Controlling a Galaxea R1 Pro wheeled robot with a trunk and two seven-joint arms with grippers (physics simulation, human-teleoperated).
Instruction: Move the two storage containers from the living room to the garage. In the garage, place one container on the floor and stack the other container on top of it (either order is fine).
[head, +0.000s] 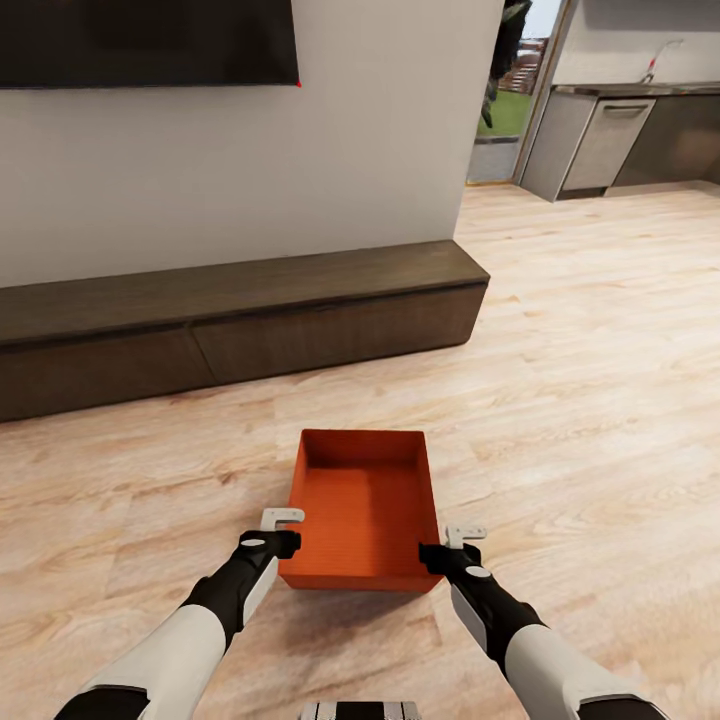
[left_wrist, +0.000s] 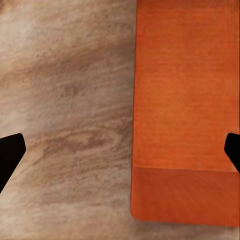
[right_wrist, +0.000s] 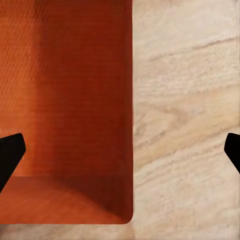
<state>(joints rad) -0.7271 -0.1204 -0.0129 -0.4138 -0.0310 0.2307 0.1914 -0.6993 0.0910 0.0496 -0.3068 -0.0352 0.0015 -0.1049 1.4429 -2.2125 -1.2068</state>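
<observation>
I have both grippers spread wide, left (head: 283, 530) and right (head: 452, 546), each straddling a side wall of the bin (head: 362, 505) at its near corners. The bin sits on the wood floor (head: 580, 400), near the bench (head: 240, 320).

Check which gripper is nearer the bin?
About even, no clear winner. The left gripper straddles the bin's left wall near its front corner; the right gripper straddles the right wall, mirrored. Both are open.
</observation>
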